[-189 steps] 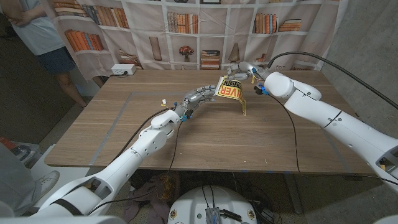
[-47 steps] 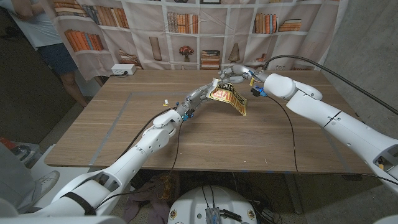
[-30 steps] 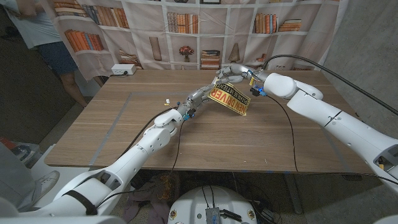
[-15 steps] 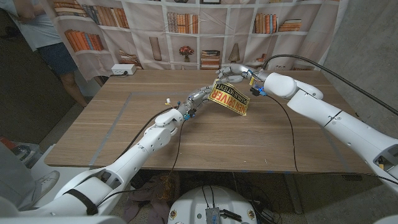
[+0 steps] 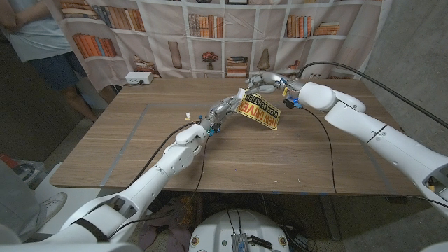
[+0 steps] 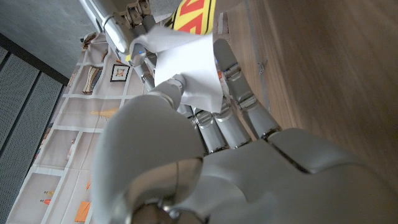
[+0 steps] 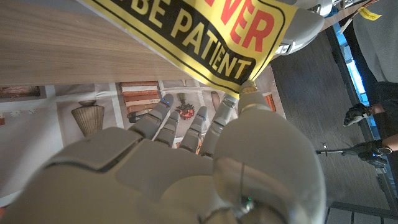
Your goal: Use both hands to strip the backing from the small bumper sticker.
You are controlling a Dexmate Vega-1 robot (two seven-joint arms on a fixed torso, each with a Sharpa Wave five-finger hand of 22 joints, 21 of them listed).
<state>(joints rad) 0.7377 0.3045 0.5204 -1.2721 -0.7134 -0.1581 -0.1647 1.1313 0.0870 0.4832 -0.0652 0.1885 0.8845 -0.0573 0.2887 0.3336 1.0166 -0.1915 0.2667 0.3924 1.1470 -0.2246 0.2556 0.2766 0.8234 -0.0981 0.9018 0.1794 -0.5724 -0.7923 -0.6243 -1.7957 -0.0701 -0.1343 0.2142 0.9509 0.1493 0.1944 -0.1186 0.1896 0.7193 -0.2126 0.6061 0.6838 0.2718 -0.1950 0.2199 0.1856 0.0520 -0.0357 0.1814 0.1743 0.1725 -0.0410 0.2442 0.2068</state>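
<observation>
Counter (image 5: 140,150) of brown wood lies under both arms. Left hand (image 5: 222,108) reaches toward the far middle, and its fingers (image 6: 224,81) pinch a white backing sheet (image 6: 186,68). Just past it the yellow bumper sticker (image 5: 259,110) hangs tilted in the air above the counter. Right hand (image 5: 264,79) is farther back, its fingers (image 7: 249,90) open at the sticker's top edge. Far left, a person (image 5: 35,35) stands.

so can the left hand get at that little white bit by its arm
Probably not as things stand: the left hand is pinching the sticker's backing. The white bit is on a wire at the left wrist, and reaching it means letting go.
</observation>
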